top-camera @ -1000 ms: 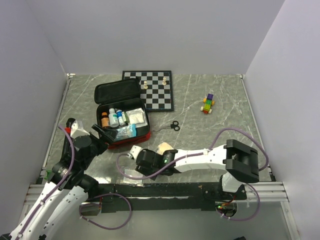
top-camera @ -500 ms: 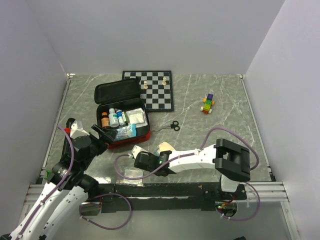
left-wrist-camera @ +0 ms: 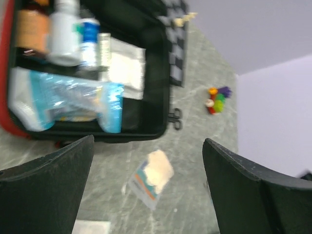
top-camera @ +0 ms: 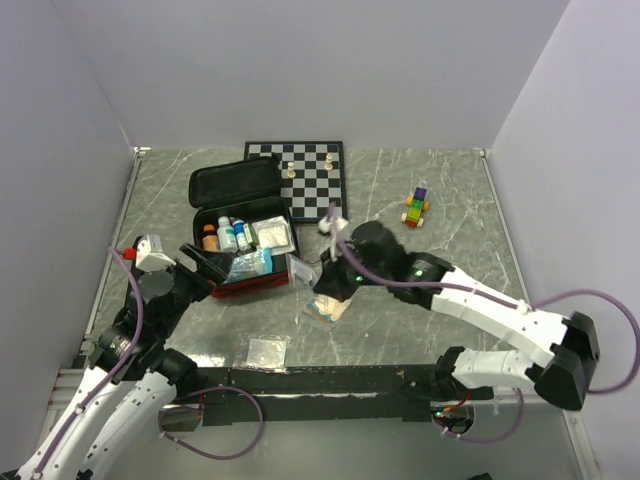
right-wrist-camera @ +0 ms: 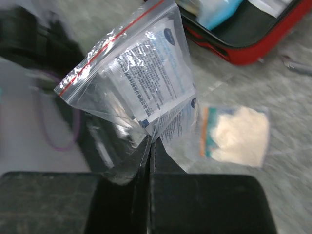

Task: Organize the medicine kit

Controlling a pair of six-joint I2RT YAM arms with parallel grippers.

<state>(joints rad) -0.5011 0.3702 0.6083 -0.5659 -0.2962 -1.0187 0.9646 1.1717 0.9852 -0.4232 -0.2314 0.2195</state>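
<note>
Two packets lie loose on the counter [top-camera: 450,200]: a cotton pouch [top-camera: 322,308] just below my right tool [right-wrist-camera: 150,146], and a flat clear packet [top-camera: 267,350] nearer the bases. The right tool is pressed together on the corner of a printed zip bag [right-wrist-camera: 131,83], holding it aloft so it can clear the red rim (my guess). The medicine kit [top-camera: 235,182] lies open left of centre, lid back, bottles [top-camera: 228,237] at its rear. My left tool [left-wrist-camera: 147,141] hangs spread and empty over the kit's near edge, likely to take the zip bag from my right tool.
</note>
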